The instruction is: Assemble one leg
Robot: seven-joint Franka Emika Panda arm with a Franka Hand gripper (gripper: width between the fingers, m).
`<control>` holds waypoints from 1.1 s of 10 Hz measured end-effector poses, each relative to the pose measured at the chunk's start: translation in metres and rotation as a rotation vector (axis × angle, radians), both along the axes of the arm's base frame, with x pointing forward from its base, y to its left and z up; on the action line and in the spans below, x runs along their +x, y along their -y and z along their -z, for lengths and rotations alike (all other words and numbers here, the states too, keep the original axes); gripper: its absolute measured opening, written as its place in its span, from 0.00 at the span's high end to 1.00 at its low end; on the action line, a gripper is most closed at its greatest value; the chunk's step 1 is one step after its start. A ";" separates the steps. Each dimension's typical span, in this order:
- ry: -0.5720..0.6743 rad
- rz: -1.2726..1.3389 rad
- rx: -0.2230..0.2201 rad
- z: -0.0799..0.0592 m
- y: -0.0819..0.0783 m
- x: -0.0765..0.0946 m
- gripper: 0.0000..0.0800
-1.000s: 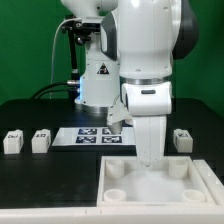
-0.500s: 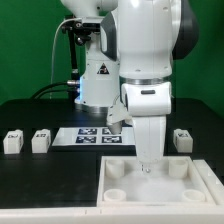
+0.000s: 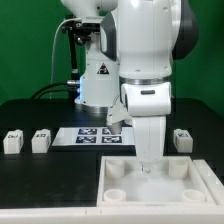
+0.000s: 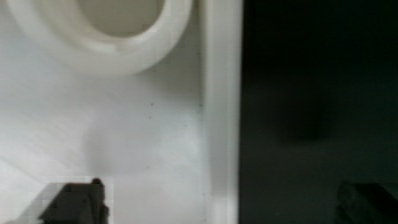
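Three legs, small white blocks with square tags, stand on the black table in the exterior view: two at the left [image 3: 12, 141] [image 3: 41, 140] and one at the right [image 3: 181, 139]. The large white tray [image 3: 120, 197] with round corner sockets lies at the front. My gripper [image 3: 148, 163] hangs over the tray's far rim. In the wrist view the gripper [image 4: 217, 203] is open and empty. One dark fingertip [image 4: 73, 201] is over the white tray floor [image 4: 125, 120], the other over the black table, astride the rim. A round socket [image 4: 125, 22] shows ahead.
The marker board [image 3: 93, 136] lies flat on the table behind the tray, between the legs. The robot's base and cables stand at the back centre [image 3: 95, 80]. The black table [image 4: 320, 100] runs along the tray's rim.
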State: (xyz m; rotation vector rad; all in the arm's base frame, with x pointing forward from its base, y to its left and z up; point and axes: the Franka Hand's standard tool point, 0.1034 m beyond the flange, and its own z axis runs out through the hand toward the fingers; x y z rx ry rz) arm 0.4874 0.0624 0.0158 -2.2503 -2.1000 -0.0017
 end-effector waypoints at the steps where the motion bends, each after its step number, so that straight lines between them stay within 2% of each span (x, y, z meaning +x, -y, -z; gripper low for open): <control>1: -0.001 0.020 0.000 0.000 0.000 0.000 0.19; 2: -0.007 0.069 -0.007 -0.004 -0.002 0.000 0.19; 3: -0.007 0.111 -0.021 -0.022 -0.010 0.001 0.19; 4: -0.012 0.230 -0.035 -0.038 -0.021 -0.001 0.19; 6: -0.016 0.490 -0.053 -0.058 -0.048 -0.003 0.19; 7: -0.011 0.603 -0.053 -0.064 -0.065 -0.004 0.19; 8: -0.015 0.706 -0.047 -0.065 -0.072 -0.005 0.19; 9: -0.024 0.794 -0.034 -0.065 -0.074 -0.004 0.19; 11: -0.041 1.024 -0.037 -0.065 -0.075 -0.005 0.19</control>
